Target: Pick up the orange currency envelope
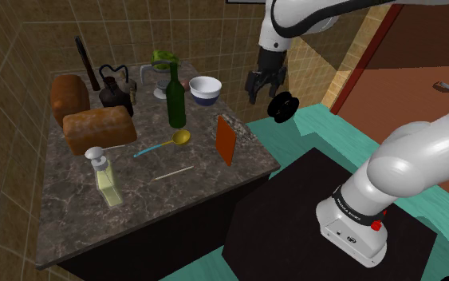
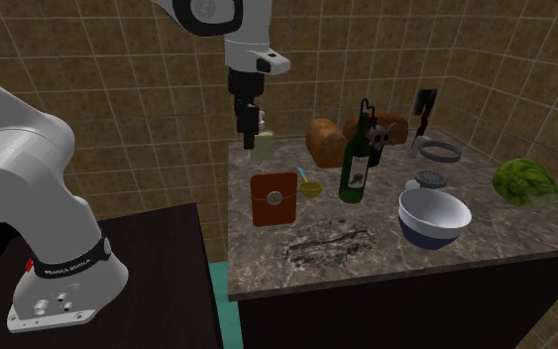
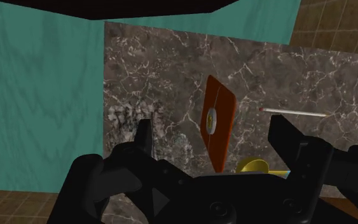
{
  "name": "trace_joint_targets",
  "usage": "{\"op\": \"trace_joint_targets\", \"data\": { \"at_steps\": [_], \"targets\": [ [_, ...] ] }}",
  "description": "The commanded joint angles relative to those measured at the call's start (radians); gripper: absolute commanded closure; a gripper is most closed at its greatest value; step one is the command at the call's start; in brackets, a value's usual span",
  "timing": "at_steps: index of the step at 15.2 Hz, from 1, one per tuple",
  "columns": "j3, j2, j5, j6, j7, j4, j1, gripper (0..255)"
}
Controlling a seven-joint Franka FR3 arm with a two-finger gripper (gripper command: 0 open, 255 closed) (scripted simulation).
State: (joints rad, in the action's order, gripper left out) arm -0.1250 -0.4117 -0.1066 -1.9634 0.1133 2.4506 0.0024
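Overhead, the gripper (image 1: 265, 96) (fingers (image 3: 285, 137) apart) hangs, seemingly clear, above the envelope (image 3: 219, 125).

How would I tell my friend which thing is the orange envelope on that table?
Start at the dark marbled countertop and go to its edge at the shoulder view's right. There, just past the tall green bottle and the yellow spoon, is the flat orange rectangular envelope. It is the only thin orange thing, and it stands up on its edge instead of lying flat.
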Motion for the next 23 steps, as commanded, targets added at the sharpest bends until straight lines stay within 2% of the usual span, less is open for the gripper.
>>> {"op": "trace_joint_targets", "data": {
  "at_steps": [1, 7, 13, 21, 23],
  "targets": [
    [-0.026, 0.075, 0.007, -0.081, 0.044, -0.005, 0.0, 0],
    [-0.081, 0.302, 0.072, -0.257, 0.181, -0.075, -0.006, 0],
    [-0.094, 0.543, 0.193, -0.379, 0.343, -0.201, 0.005, 0],
    [-0.083, 0.633, 0.232, -0.476, 0.376, -0.191, 0.014, 0],
    [-0.082, 0.633, 0.231, -0.476, 0.376, -0.191, 0.015, 0]
  ]
}}
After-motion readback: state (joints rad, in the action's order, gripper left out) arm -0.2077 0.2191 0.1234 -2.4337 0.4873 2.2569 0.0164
